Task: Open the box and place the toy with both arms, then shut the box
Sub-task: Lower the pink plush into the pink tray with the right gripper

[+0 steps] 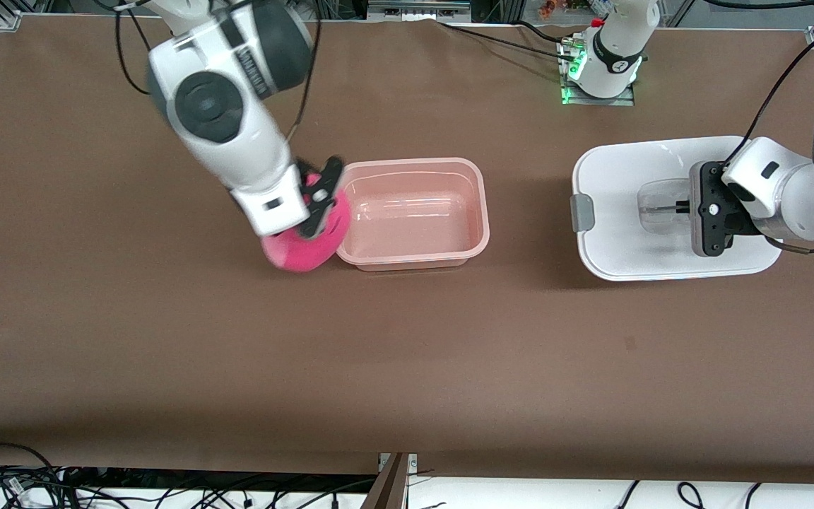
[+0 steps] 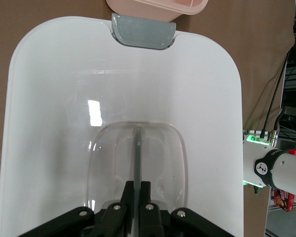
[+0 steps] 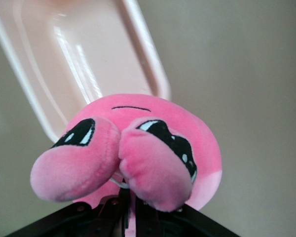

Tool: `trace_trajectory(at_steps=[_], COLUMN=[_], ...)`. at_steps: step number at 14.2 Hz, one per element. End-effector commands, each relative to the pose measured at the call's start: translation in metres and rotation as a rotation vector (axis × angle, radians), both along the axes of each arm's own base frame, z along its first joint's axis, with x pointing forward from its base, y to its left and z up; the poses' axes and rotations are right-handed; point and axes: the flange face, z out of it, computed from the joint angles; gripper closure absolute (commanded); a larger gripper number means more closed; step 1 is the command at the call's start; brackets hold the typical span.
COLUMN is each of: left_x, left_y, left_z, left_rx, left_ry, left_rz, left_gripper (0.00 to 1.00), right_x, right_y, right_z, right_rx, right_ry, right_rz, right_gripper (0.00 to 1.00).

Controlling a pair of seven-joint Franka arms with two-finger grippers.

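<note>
With the right tool (image 1: 321, 196) clenched on the round hot-pink plush toy (image 1: 302, 244) beside the open translucent pink tub (image 1: 414, 212) mid-worktop, it should clear the rim before releasing, while the left tool (image 1: 677, 207) pinches the white lid's (image 1: 633, 247) clear handle (image 2: 136, 163) toward the left arm's edge of the worktop (image 1: 407, 367).

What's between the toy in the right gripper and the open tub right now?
Nothing visible. The right gripper holds the toy beside the tub, whose inside looks empty. The lid lies apart, toward the left arm's end, with the left gripper on its handle.
</note>
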Motion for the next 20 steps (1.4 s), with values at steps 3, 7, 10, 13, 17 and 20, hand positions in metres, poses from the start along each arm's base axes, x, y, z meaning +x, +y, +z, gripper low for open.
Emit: trace_trajectory(at_steps=[3,7,10,13,17,20], left_x=[-0.001,-0.001,-0.001,-0.001,-0.001,-0.001], left_y=[-0.004,-0.003,-0.003,-0.003,-0.004,-0.004], left_z=[0.01,0.01,0.01,0.01,0.01,0.01], left_rx=[0.012,0.01,0.011,0.01,0.012,0.011], left_ry=[-0.019,-0.019,-0.018,-0.019,-0.018,-0.016], left_rz=[-0.037,-0.035,-0.035,-0.035,-0.034,-0.036], left_gripper=[1.0,1.0,1.0,1.0,1.0,1.0], right_x=[-0.04,-0.043,-0.04,-0.035,-0.03,-0.026], right_y=[0.069,0.085,0.101,0.112,0.121,0.133], right_z=[-0.011,-0.038,-0.074,-0.11,-0.163,-0.207], right_rx=[-0.015,-0.034,-0.059,-0.067,-0.086,-0.048], right_ry=[-0.01,-0.013,-0.031,-0.045,-0.064,-0.097], right_rz=[0.145,0.174,0.185,0.175,0.173,0.149], right_gripper=[1.0,1.0,1.0,1.0,0.01,0.0])
